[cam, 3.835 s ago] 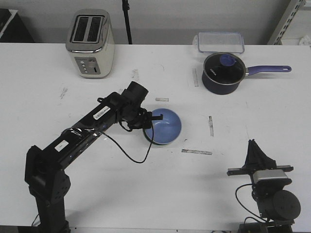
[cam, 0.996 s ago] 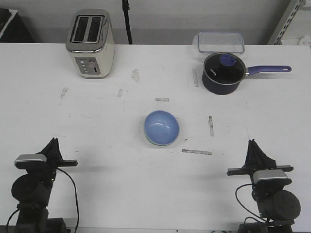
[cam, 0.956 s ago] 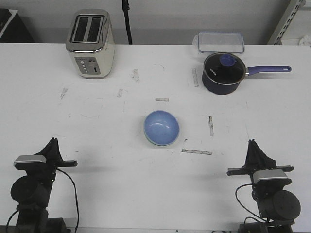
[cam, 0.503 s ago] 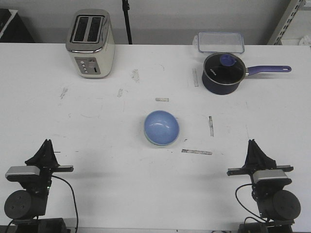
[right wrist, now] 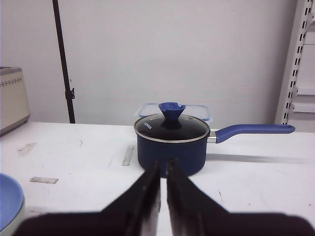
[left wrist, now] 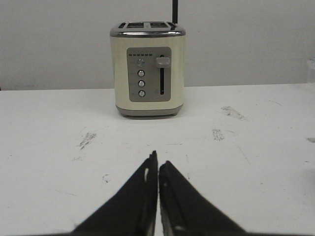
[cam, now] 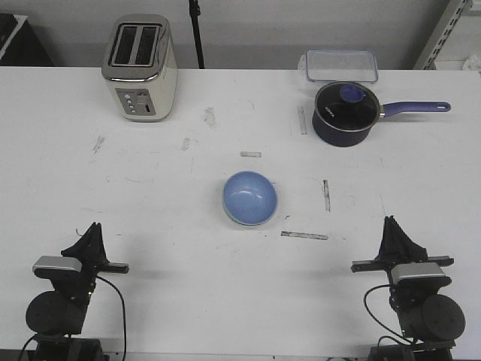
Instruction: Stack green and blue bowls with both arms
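Observation:
The light blue bowl (cam: pixel 251 196) sits nested inside the pale green bowl (cam: pixel 234 218) at the table's middle; only a thin green rim shows under it. The right wrist view catches the blue bowl's edge (right wrist: pixel 7 199). My left gripper (cam: pixel 92 226) rests folded at the front left, shut and empty, far from the bowls; it also shows in the left wrist view (left wrist: pixel 157 158), pointing at the toaster. My right gripper (cam: pixel 388 221) rests folded at the front right, shut and empty; it also shows in the right wrist view (right wrist: pixel 163 164).
A cream toaster (cam: pixel 140 68) stands at the back left. A dark navy saucepan (cam: pixel 345 112) with a glass lid and purple handle stands at the back right, with a clear lidded box (cam: pixel 340 65) behind it. Tape strips (cam: pixel 304 235) lie near the bowls.
My left arm has let go of the blue bowl and folded back to the front left, then shifted a little right. The bowls and the right arm have not moved.

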You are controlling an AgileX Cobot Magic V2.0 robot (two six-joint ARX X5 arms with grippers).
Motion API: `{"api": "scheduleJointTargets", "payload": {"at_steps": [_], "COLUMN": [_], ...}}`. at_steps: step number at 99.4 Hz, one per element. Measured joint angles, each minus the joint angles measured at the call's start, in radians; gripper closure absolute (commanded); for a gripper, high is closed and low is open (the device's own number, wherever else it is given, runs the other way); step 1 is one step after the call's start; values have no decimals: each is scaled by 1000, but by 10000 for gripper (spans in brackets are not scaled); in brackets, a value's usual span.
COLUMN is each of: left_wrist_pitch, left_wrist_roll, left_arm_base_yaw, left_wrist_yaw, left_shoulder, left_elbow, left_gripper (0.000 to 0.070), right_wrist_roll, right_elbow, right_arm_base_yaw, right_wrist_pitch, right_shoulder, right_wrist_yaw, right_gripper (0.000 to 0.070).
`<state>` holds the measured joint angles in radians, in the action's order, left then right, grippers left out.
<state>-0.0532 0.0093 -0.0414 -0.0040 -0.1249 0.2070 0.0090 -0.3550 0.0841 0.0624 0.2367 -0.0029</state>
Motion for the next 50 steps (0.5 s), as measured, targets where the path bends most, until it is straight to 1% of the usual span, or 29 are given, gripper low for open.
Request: {"api": "scheduleJointTargets", "payload": {"at_steps": [19,36,50], "left_wrist_pitch": [-62,-69,-75], "left_wrist_roll": [0,0,0], "left_arm_base_yaw": [7,8,13], "left_wrist_yaw": [0,0,0], "left_shoulder": [47,99,120], "left_elbow": [-101,-171,-173], "left_gripper": [699,699,699], "right_wrist_roll": [0,0,0], "right_elbow": [0,0,0], "right_arm_base_yaw": [0,0,0], "right_wrist_pitch": [0,0,0], "right_shoulder": [0,0,0], "right_wrist_yaw": [0,0,0], "right_gripper": [685,685,685]}}
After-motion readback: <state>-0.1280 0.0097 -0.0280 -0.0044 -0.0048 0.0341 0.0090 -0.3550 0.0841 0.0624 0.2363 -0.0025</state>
